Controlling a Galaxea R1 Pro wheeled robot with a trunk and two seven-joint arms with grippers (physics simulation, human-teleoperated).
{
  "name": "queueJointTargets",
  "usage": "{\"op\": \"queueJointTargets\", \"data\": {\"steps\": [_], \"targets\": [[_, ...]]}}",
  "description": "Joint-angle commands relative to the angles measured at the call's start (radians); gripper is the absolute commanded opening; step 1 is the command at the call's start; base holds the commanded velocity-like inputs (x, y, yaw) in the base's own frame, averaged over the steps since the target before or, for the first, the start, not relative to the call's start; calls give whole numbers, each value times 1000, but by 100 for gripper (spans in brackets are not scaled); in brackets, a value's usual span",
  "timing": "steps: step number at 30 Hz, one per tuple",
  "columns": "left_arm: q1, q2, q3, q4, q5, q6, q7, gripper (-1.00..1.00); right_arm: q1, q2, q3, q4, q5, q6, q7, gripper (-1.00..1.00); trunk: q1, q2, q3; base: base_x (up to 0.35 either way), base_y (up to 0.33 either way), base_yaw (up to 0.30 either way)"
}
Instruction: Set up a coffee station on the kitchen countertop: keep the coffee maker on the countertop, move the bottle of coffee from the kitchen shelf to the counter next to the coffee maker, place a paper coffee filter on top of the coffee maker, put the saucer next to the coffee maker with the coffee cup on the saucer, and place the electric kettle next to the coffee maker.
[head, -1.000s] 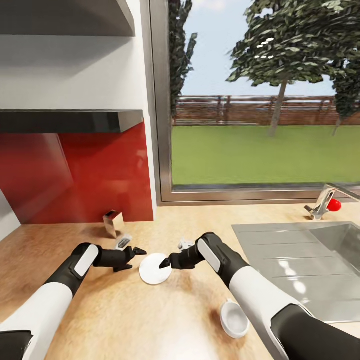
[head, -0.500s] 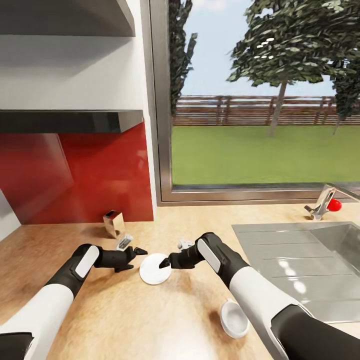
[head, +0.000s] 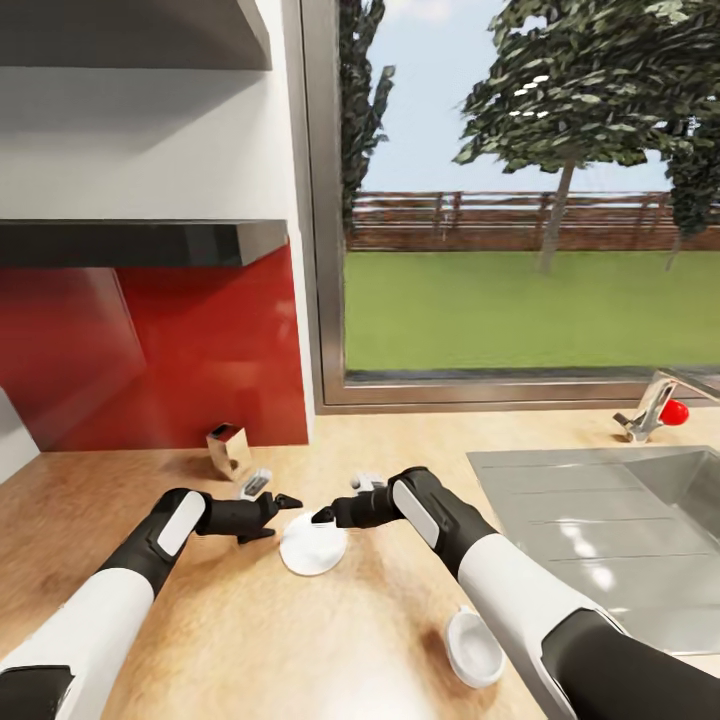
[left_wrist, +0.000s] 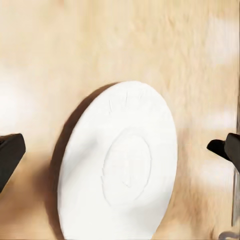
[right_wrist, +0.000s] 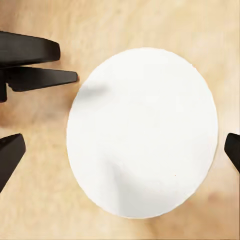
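Head view shows both arms reaching over the counter (head: 250, 640) toward the saucer (head: 313, 545), which lies flat on the wood-toned surface between them. The left claw (head: 280, 502) is at the saucer's left rim, its fingers apart with nothing between them; it has crept a little closer to the plate than a second ago. The right claw (head: 322, 517) is above the saucer's far edge, higher than a second earlier, when its tip sat over the plate's middle. Right wrist view has the saucer (right_wrist: 142, 132) between two dark fingertips (right_wrist: 11, 157) set wide apart, gripping nothing, with the left claw's fingers (right_wrist: 42, 76) just beside the rim. Left wrist view has the saucer (left_wrist: 120, 165) tilted in frame between spread fingertips (left_wrist: 10, 155). The coffee cup (head: 473, 648) lies near the right forearm, well apart from the saucer, by the steel sink (head: 600, 540). A small metal block (head: 228, 447) stands by the red backsplash (head: 150, 350).
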Motion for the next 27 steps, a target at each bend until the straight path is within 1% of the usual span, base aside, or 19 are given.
{"op": "queueJointTargets", "data": {"steps": [1, 8, 13, 27], "targets": [[-1, 2, -1, 0, -8, 2, -15, 100, -1, 0, 1, 1, 6, -1, 10, 100, 1, -1, -2, 192, 120, 0], [-1, 4, -2, 0, -12, 2, -25, 100, 3, 0, 2, 3, 8, -4, 16, 100, 1, -1, -2, 43, 27, 0], [-1, 4, -2, 1, -12, 2, -24, 100, 38, 0, 3, 2, 9, -4, 16, 100, 1, -1, -2, 2, 1, 0], [-1, -3, -2, 11, -5, 4, -27, 100, 72, 0, 5, 2, 9, -4, 17, 100, 1, -1, -2, 0, 0, 0]]}}
